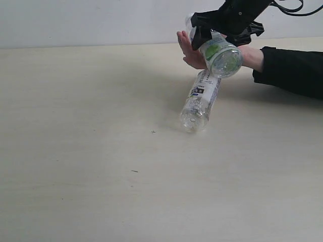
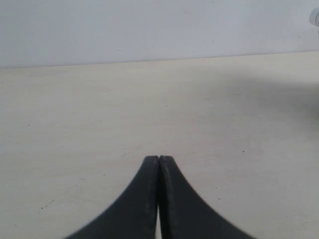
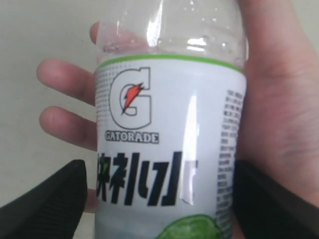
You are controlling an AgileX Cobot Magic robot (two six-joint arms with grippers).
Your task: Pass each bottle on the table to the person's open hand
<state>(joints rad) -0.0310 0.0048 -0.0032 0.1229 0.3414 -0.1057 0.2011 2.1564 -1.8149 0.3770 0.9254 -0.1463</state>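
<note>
My right gripper [image 1: 222, 40] is opening around the green-and-white labelled bottle [image 1: 222, 55], held tilted above the table [image 1: 101, 141] with its base towards the exterior camera. In the right wrist view this bottle [image 3: 169, 124] lies against the palm of the person's open hand [image 3: 284, 99], with a black finger on each side of it. The hand [image 1: 187, 50] joins a black sleeve [image 1: 292, 70]. One white-labelled bottle [image 1: 201, 101] lies on its side just below the hand. My left gripper [image 2: 159, 159] is shut and empty over bare table. The pink-labelled bottle and the second white-labelled bottle are out of view.
A pale wall [image 1: 75, 20] runs along the table's far edge. The person's forearm crosses the table's right rear corner. A few tiny dark specks [image 1: 153, 132] mark the surface.
</note>
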